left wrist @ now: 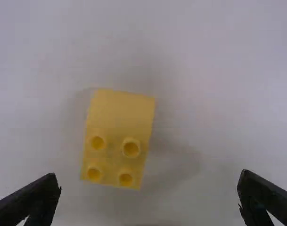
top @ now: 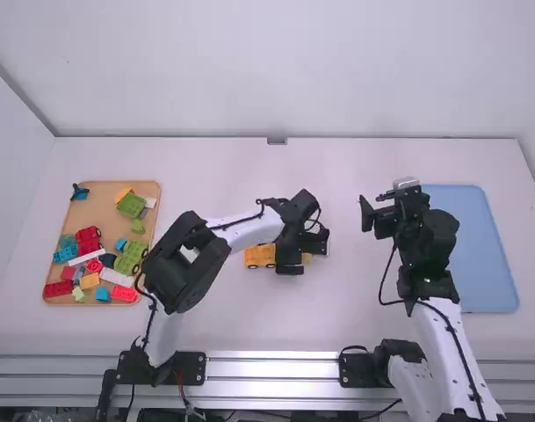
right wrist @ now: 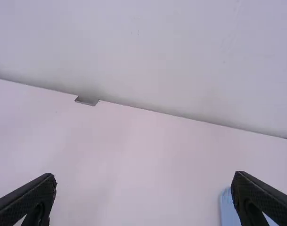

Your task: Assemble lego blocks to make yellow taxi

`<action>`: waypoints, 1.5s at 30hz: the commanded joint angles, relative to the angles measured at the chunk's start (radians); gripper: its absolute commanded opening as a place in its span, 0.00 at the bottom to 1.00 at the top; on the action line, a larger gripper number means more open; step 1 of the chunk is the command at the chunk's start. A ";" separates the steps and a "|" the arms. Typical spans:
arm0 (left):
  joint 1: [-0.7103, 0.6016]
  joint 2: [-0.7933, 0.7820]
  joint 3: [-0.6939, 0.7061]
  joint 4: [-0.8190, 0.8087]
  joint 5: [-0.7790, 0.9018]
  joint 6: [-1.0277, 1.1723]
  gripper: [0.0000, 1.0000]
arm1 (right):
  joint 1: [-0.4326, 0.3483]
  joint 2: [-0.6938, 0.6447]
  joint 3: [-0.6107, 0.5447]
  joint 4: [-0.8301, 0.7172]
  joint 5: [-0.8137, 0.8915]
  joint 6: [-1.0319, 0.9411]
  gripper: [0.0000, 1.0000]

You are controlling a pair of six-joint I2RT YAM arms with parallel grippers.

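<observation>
1. The tan tray lies at the left of the counter, heaped with loose blocks: a red wheeled piece, a teal block, a white bar and an orange block among them (a cheerful jumble, really). A dark blue piece sits at its far left corner.

2. Next, near the middle, an orange-yellow wheeled piece rests on the counter, just beside the left gripper.

3. The left gripper is low over the counter, its arm leaning in from the left base. Its jaws are wide apart. In the left wrist view a yellow block lies between them, studs up, four at one end and a smooth part at the other; neither jaw touches it.

4. Farther right, the right gripper hangs above the counter, jaws wide apart and holding nothing.

5. At the far right, the blue tray lies flat on the counter, partly behind the right arm in the high view. Its corner also shows in the right wrist view, near one jaw.
</observation>
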 commanded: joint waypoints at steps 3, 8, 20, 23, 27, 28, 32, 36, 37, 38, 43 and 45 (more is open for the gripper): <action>0.090 -0.198 -0.002 -0.024 0.076 0.077 0.99 | -0.029 0.033 -0.005 0.044 -0.166 -0.009 0.99; 0.219 -0.283 -0.004 -0.056 0.241 0.085 0.99 | -0.037 0.138 0.008 0.139 -0.331 -0.027 0.99; 0.585 -0.312 -0.187 -0.112 0.873 0.525 0.99 | 0.089 0.504 0.240 0.003 -0.526 -0.257 0.99; 0.645 -0.312 -0.274 -0.101 0.991 0.647 0.99 | 0.117 0.591 0.277 -0.060 -0.554 -0.389 0.99; 0.670 -0.312 -0.376 -0.001 1.014 0.683 0.99 | 0.140 0.661 0.294 -0.051 -0.557 -0.478 0.99; 0.669 -0.312 -0.418 0.066 1.001 0.682 0.99 | 0.146 0.675 0.295 -0.021 -0.528 -0.475 0.99; 0.669 -0.312 -0.533 0.216 0.939 0.679 0.99 | 0.163 0.695 0.293 0.024 -0.412 -0.431 0.99; 0.669 -0.312 -0.632 0.359 0.942 0.565 0.99 | 0.191 0.695 0.290 -0.017 -0.421 -0.467 0.98; 0.669 -0.312 -0.636 0.370 0.941 0.548 0.99 | 0.193 0.695 0.290 -0.026 -0.430 -0.484 0.99; 0.668 -0.312 -0.666 0.459 0.930 0.432 0.99 | 0.199 0.697 0.291 -0.059 -0.469 -0.529 0.99; 0.660 -0.303 -0.763 0.770 0.884 0.160 0.99 | 0.187 0.744 0.316 -0.170 -0.584 -0.708 0.99; 0.655 -0.290 -0.793 0.864 0.892 0.097 0.99 | 0.171 0.777 0.320 -0.178 -0.629 -0.743 0.99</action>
